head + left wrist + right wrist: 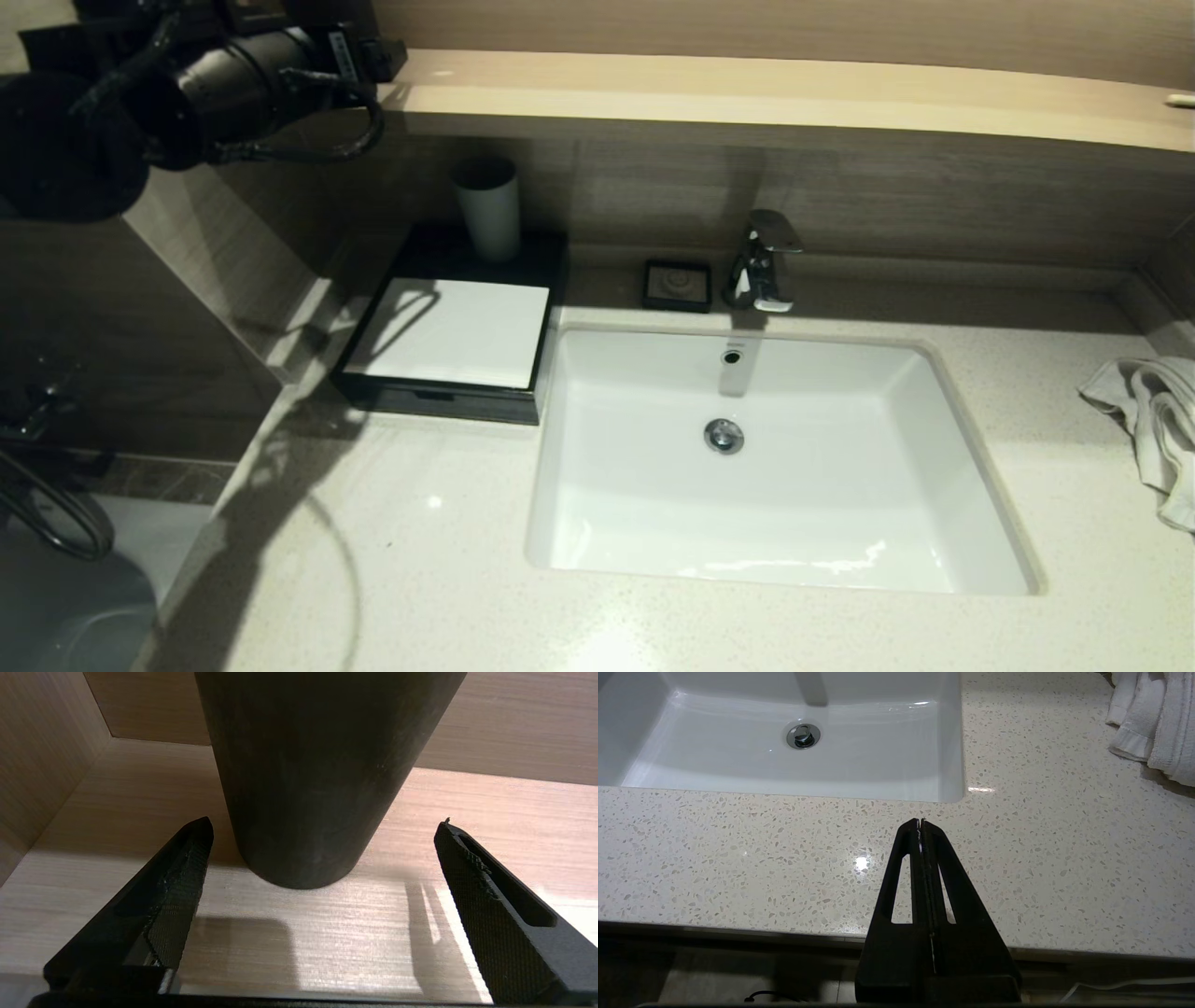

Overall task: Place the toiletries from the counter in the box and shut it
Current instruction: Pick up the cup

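The box (448, 338), black with a white top panel, stands on the counter (420, 560) left of the sink, its front drawer pushed in. No toiletries are in view. My left arm (243, 89) reaches up to the wooden shelf at the far left. There my left gripper (324, 822) is open, its fingers apart on either side of a dark cylindrical cup (317, 774) standing on the shelf, touching nothing. My right gripper (920, 822) is shut and empty, low over the counter's front edge (738, 924) near the sink's front corner.
A pale cup (487, 210) stands on the back of the box. A black soap dish (677, 285) and a chrome faucet (761, 261) sit behind the white sink (934, 439). A white towel (1153, 420) lies at the right. A wall closes the left side.
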Available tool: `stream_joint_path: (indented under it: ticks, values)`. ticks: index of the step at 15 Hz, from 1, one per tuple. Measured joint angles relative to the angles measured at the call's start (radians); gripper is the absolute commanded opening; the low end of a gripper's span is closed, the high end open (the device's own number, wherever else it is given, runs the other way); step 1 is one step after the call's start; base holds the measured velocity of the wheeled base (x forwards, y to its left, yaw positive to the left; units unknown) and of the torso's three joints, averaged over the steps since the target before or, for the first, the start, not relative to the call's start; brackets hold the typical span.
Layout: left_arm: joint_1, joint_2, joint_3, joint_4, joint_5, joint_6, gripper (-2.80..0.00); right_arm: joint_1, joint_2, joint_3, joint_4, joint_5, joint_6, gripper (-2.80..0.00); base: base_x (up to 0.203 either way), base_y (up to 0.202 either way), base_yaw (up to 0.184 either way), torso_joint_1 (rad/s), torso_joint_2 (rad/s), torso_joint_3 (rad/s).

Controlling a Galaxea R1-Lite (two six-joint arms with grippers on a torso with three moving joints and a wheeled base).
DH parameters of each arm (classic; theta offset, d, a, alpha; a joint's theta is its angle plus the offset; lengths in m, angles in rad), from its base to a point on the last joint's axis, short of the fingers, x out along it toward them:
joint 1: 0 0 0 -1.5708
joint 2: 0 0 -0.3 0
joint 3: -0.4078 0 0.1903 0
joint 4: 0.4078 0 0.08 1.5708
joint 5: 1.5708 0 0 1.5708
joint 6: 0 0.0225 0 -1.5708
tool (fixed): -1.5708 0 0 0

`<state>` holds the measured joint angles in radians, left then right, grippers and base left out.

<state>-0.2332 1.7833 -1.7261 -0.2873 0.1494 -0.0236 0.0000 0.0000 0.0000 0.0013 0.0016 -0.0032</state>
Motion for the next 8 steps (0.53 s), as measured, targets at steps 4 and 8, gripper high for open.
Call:
stream_joint_path:
  ticks: [4,8]
  values:
    - [0.002,0.022,-0.034,-0.010,0.001,0.014,0.00,0.000,0.000,0.000,0.000,-0.001,0.000,-2.80,0.000,0.000,0.000,0.000,0.00,0.000]
    - [0.005,0.038,-0.056,-0.011,0.000,0.018,0.00,0.000,0.000,0.000,0.000,0.000,0.000,-2.80,0.000,0.000,0.000,0.000,0.00,0.000]
